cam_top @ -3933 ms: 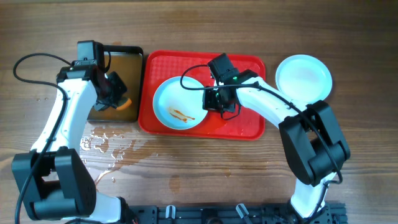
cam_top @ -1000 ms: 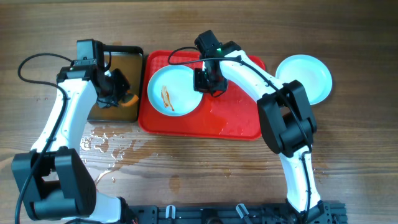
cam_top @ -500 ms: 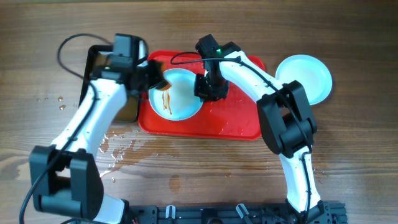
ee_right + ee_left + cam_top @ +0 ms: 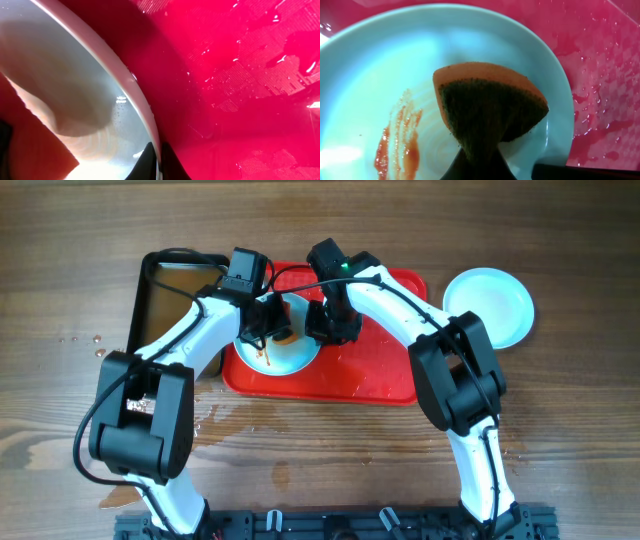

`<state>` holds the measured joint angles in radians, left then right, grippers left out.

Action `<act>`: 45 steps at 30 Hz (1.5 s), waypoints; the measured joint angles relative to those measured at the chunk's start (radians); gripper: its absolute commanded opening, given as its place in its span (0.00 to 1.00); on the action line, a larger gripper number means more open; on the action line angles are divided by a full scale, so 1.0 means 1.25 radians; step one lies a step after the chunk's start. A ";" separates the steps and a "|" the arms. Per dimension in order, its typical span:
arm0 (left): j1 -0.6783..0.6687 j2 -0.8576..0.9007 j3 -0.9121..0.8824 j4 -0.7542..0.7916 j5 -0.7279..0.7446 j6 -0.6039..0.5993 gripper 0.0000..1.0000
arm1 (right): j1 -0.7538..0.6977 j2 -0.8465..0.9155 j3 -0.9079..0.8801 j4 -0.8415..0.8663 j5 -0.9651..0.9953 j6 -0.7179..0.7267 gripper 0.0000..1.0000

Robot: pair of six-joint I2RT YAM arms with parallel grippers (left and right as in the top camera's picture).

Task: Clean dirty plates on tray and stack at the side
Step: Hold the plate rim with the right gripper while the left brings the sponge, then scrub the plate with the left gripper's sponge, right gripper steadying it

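The left jaws are clamping a wedge of orange sponge with a dark green scouring face [image 4: 490, 105], apparently pressing it on the round pale blue plate [image 4: 375, 65] just beside its orange-brown sauce streak [image 4: 400, 142]. The right jaws are pinching that plate's right rim, nearly closed, on the wet red plastic tray [image 4: 240, 75]. The wipe is calling for flat sweeps across the streak against a firm right grip; another plate, clean [image 4: 490, 305], is lying on the wooden tabletop [image 4: 330, 470] beyond the tray.

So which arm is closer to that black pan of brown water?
Left. The left fingers hold a sponge over the dirty plate, just beside the pan; the right fingers pinch that plate's far rim, further off.
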<state>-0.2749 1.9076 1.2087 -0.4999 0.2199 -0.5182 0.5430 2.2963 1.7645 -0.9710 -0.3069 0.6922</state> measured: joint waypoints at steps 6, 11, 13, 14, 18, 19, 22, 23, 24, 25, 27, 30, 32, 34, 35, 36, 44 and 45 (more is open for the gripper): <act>-0.032 0.034 0.000 -0.009 0.014 -0.002 0.04 | 0.000 -0.002 -0.002 0.003 0.000 0.000 0.04; -0.044 0.041 0.007 -0.034 -0.029 -0.003 0.04 | 0.000 -0.002 -0.002 0.003 0.001 0.000 0.04; -0.050 0.041 0.014 -0.065 -0.068 -0.003 0.04 | 0.001 -0.002 -0.002 0.009 0.001 0.000 0.04; -0.054 0.041 0.019 -0.086 -0.098 -0.003 0.04 | 0.002 -0.002 -0.002 0.009 0.003 0.000 0.04; -0.058 0.038 0.027 -0.145 -0.194 -0.005 0.04 | 0.002 -0.002 -0.002 0.009 0.004 -0.001 0.04; -0.058 0.036 0.027 -0.157 -0.221 -0.006 0.04 | 0.002 -0.002 -0.002 0.009 0.004 -0.001 0.04; -0.058 0.030 0.027 -0.193 -0.294 -0.006 0.04 | 0.005 -0.002 -0.002 0.009 0.013 -0.001 0.04; -0.058 0.028 0.027 -0.205 -0.314 -0.005 0.04 | 0.005 -0.003 -0.002 0.009 0.016 -0.001 0.04; -0.057 0.026 0.027 -0.213 -0.327 -0.005 0.04 | 0.006 -0.003 -0.002 0.009 0.018 -0.001 0.04; -0.057 0.025 0.027 -0.220 -0.339 -0.006 0.04 | 0.007 -0.003 -0.002 0.009 0.019 -0.001 0.04; -0.056 0.016 0.027 -0.226 -0.363 -0.006 0.04 | 0.007 -0.003 -0.002 0.009 0.020 -0.001 0.04; -0.056 -0.020 0.026 -0.221 -0.384 -0.005 0.04 | 0.007 -0.004 -0.002 0.009 0.021 -0.001 0.04; -0.058 -0.049 0.026 -0.209 -0.388 -0.005 0.04 | 0.007 -0.004 -0.002 0.010 0.022 -0.001 0.04; -0.063 -0.067 0.026 -0.185 -0.370 -0.006 0.04 | 0.007 -0.004 -0.002 0.011 0.022 -0.001 0.04; -0.065 -0.068 0.026 -0.170 -0.357 -0.006 0.04 | 0.007 -0.004 -0.002 0.011 0.022 -0.001 0.04; -0.067 -0.068 0.025 -0.146 -0.324 -0.005 0.04 | 0.007 -0.004 -0.002 0.012 0.022 -0.001 0.04; -0.068 0.005 0.001 -0.034 -0.146 -0.006 0.04 | 0.007 -0.005 -0.004 0.013 0.022 -0.007 0.04; -0.068 0.021 -0.001 -0.037 -0.141 -0.006 0.04 | 0.007 -0.005 -0.004 0.013 0.022 -0.007 0.04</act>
<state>-0.3603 1.9335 1.2076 -0.5457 0.0441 -0.5259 0.5522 2.2906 1.7599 -0.9546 -0.2798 0.6838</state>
